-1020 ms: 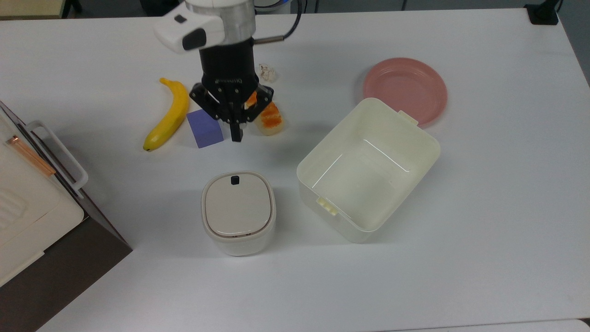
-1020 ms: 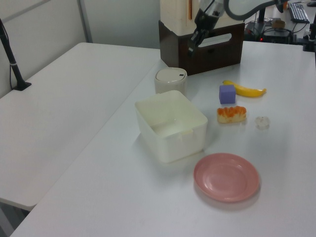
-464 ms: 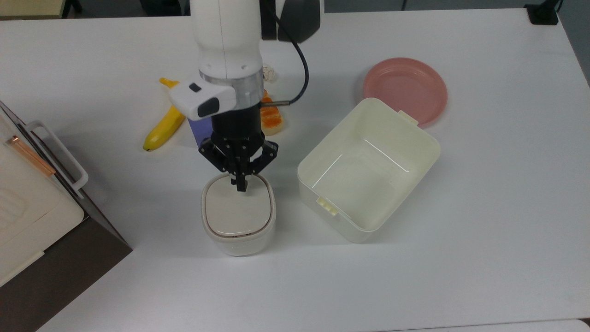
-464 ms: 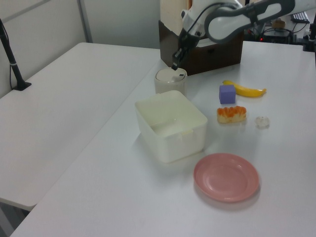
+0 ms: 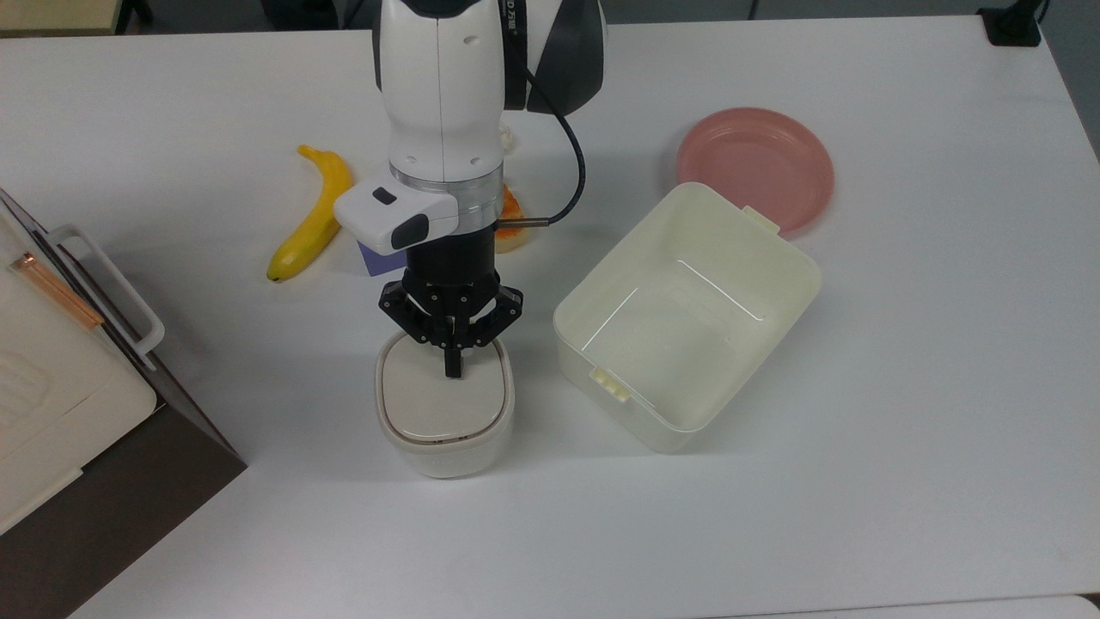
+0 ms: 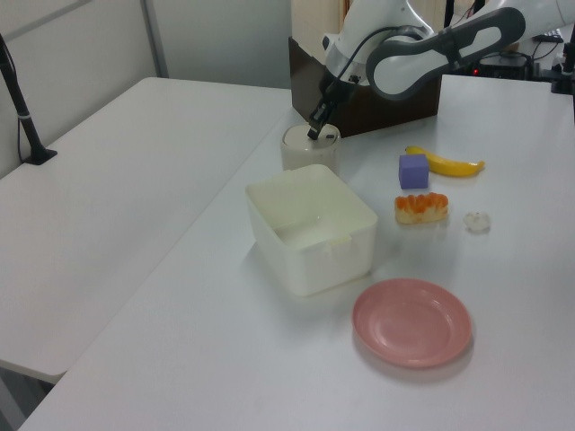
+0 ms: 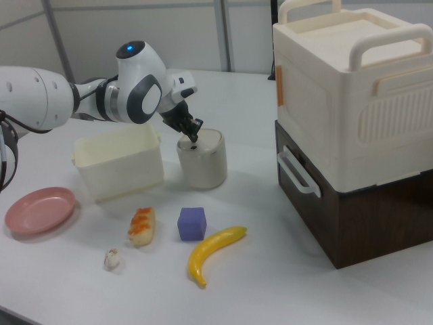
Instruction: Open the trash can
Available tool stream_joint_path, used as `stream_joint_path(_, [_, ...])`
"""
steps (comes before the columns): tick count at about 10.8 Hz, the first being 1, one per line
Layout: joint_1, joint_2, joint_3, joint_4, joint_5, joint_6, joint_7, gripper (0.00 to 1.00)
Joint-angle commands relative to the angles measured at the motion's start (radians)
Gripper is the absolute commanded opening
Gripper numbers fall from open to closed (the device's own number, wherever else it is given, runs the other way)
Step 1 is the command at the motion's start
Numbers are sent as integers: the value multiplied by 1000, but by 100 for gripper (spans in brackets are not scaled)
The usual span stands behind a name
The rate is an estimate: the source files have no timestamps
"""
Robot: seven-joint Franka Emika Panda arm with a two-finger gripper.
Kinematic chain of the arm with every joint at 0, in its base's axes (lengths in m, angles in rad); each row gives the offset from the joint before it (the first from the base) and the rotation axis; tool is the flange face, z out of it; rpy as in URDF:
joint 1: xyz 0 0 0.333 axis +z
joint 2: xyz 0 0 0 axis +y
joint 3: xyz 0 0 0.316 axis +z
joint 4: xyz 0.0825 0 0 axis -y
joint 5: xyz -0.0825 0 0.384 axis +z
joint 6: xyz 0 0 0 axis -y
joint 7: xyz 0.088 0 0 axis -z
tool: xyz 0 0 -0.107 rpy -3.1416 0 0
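Observation:
The trash can (image 5: 444,425) is a small white rounded bin with a flat beige lid, standing near the table's middle in the top view. The lid lies flat and closed. My gripper (image 5: 451,368) is shut, with both black fingers pressed together and pointing down onto the lid's far part. The lid's black button is hidden in the top view under the gripper's linkage. In the left view the gripper (image 6: 314,135) tips onto the trash can (image 6: 301,157) from above. In the right view the gripper (image 7: 195,141) meets the top of the trash can (image 7: 201,168).
A lidless cream box (image 5: 795,262) stands to the top view's right of the bin, with a pink plate (image 5: 756,163) behind it. A banana (image 5: 314,215), a purple block (image 5: 371,258) and an orange food piece (image 5: 513,206) lie behind the arm. A brown and cream cabinet (image 5: 51,387) fills the top view's left edge.
The arm came forward and down from above the purple block to the bin. The shut fingers now rest further in on the lid, beside the black button.

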State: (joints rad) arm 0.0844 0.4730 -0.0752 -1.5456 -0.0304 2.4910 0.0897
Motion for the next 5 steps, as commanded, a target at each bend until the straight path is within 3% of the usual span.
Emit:
stream_joint_path(1, [12,16,-9,10,-19,8,7,0])
stream_joint_path(5, [15,26,-5,-30,-40,90,18,0])
